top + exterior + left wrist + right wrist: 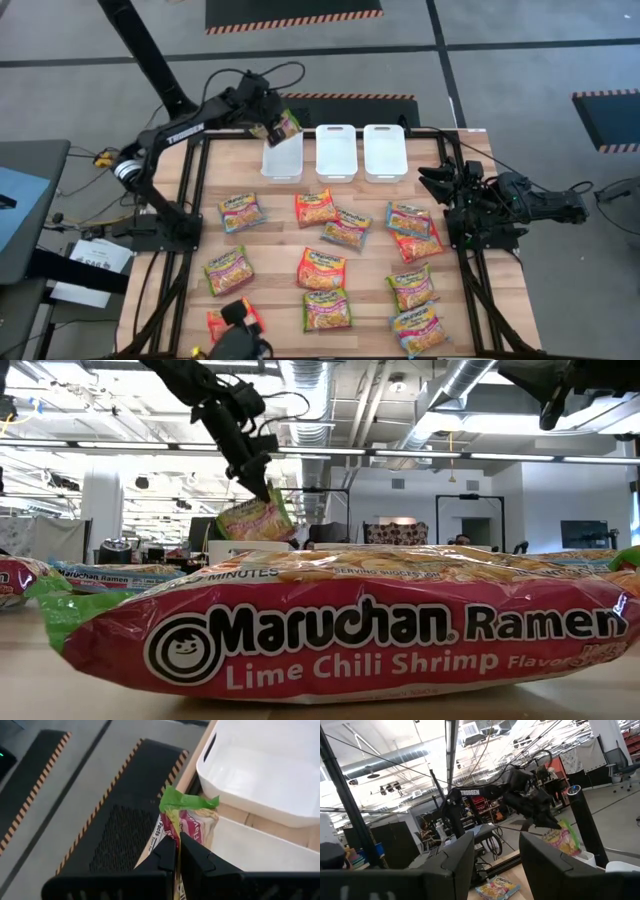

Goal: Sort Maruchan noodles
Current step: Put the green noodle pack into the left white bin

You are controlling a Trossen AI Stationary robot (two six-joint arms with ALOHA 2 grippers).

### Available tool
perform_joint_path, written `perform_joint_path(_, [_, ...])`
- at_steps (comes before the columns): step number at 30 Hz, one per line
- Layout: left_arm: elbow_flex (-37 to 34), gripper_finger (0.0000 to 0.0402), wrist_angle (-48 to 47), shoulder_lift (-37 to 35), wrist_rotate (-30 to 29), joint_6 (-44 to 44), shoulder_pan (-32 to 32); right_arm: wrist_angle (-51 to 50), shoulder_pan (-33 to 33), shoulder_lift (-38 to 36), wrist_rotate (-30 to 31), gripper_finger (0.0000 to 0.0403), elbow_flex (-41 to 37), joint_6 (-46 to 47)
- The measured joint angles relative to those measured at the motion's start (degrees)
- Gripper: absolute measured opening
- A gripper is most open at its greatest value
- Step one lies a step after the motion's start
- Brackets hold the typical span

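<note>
- One green-edged noodle packet (283,126) hangs pinched between the closed fingers of the left gripper (268,128), directly below it, above the leftmost white bin (283,160).
- The right gripper (435,183) waits with fingers partly open, holding nothing.

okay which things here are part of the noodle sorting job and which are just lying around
Job: held green-edged packet in shut left hand; loose ramen packets on table; three white bins; open right hand, waiting at the right edge.

Lying about: striped floor mats; papers.
</note>
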Motion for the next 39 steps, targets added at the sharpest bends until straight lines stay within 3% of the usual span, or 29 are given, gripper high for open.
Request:
perform_joint_path(9, [0.0, 0.0, -1.5, 1.5, -4.2, 3.1, 0.0, 0.0, 0.0, 0.0, 0.0, 0.0182, 0.0, 0.0])
perform_joint_path(22, [0.0, 0.0, -1.6, 1.5, -0.7, 5.0, -0.3, 0.0, 0.0, 0.0, 0.0, 0.0182, 0.0, 0.0])
perform_joint_path(39, [-0.2, 0.0, -2.7, 5.2, -3.5, 8.0, -0.3, 0.3, 0.1, 0.0, -0.1, 0.0182, 0.0, 1.1])
